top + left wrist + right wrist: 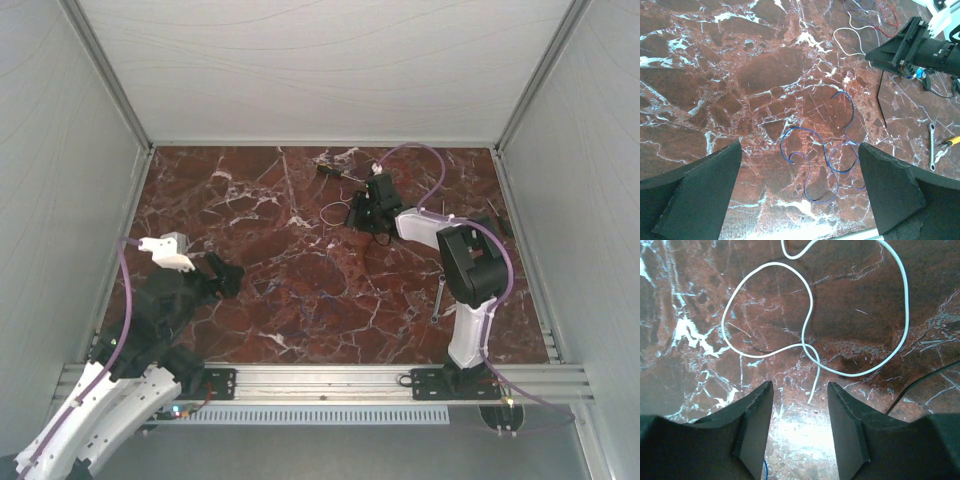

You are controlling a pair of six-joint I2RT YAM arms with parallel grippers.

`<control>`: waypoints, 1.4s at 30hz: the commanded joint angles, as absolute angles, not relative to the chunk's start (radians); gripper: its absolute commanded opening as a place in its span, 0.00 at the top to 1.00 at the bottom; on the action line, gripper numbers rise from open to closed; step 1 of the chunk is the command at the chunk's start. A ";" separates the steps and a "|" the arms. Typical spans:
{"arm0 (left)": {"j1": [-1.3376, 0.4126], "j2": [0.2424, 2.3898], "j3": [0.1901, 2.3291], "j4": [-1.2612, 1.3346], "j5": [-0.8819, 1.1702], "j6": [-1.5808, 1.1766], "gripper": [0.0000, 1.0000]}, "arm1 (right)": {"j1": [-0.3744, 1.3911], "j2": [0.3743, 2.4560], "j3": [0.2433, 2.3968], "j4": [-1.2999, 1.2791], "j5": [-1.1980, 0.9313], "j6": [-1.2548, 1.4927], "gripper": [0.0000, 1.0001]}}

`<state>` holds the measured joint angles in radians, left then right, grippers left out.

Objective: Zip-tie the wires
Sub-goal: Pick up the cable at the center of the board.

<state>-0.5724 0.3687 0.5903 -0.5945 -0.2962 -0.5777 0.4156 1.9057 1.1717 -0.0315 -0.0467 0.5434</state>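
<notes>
The wires lie apart on the marble table. A white wire loop [765,310] lies just ahead of my right gripper [800,386], which is open and empty, low over the table; its loose end points into the gap between the jaws. The loop also shows in the top view [333,212], left of the right gripper [362,212]. A purple-blue wire [825,150] curls on the table ahead of my left gripper [799,147], which is wide open and empty. Red wire [885,20] lies at the far edge. The left gripper [222,275] is at mid-left.
A thin black strip [882,100] lies by the right gripper, also in the right wrist view [925,380]. A small wrench [438,298] lies right of centre, with a yellow-handled tool [952,141] near it. More wire and a dark tool [330,168] sit at the back. Grey walls enclose the table.
</notes>
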 commanded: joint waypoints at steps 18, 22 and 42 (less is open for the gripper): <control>-0.563 0.377 0.598 -0.580 -0.293 -0.564 0.00 | 0.401 2.002 1.220 0.011 -0.037 0.561 0.80; -0.560 0.376 0.597 -0.580 -0.291 -0.563 0.00 | 0.402 1.994 1.214 0.004 -0.039 0.560 0.94; -0.538 0.368 0.595 -0.575 -0.284 -0.559 0.00 | 0.516 1.728 1.348 -0.136 -0.170 0.478 1.00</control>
<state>-0.5430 0.3740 0.5900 -0.5941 -0.2951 -0.5774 0.4793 1.7988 1.2869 -0.0952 -0.1207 0.5091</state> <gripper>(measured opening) 0.996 0.005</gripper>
